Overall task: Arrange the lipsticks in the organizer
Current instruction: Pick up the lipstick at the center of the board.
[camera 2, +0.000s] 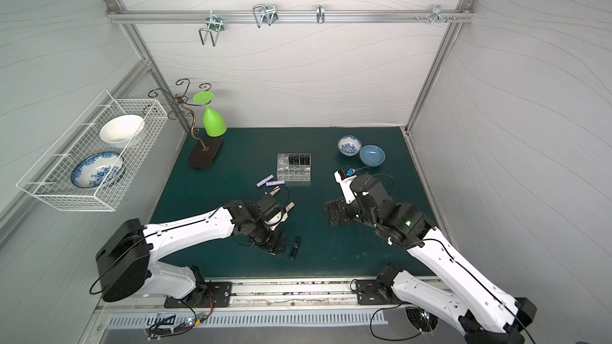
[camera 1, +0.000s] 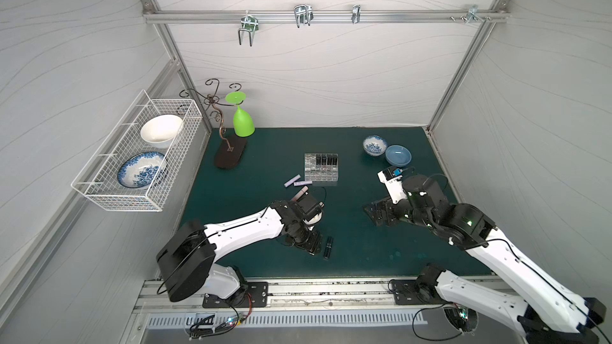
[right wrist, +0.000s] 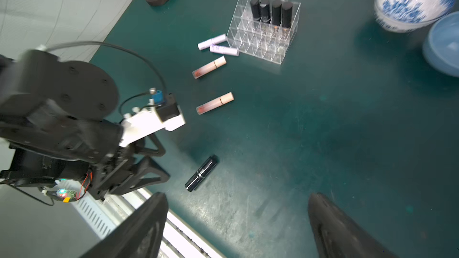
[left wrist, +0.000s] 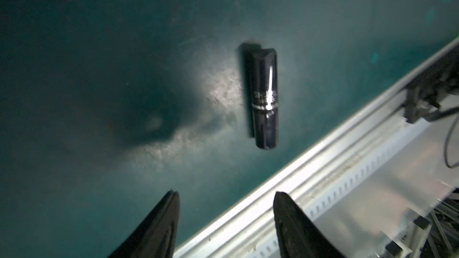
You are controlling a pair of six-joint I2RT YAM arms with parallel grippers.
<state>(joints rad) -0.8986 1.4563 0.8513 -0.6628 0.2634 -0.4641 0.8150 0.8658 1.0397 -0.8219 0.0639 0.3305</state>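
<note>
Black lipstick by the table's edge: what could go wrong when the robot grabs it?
The glossy black lipstick lies flat near the metal rail; the open left fingers might nudge it off the mat. Later, it could bump the four standing lipsticks in the organizer.

Ahead of the black left gripper [left wrist: 226, 193], a glossy black lipstick [left wrist: 264, 98] with a silver band lies on the dark teal mat [left wrist: 74, 95]. Beyond the black right gripper [right wrist: 237, 194]: clear organizer [right wrist: 263, 48], black tubes [right wrist: 276, 11], lilac tubes [right wrist: 212, 41], pale pink tubes [right wrist: 210, 67], blue-and-white floral bowl [right wrist: 413, 1], plain pale blue bowl [right wrist: 444, 45].
</note>
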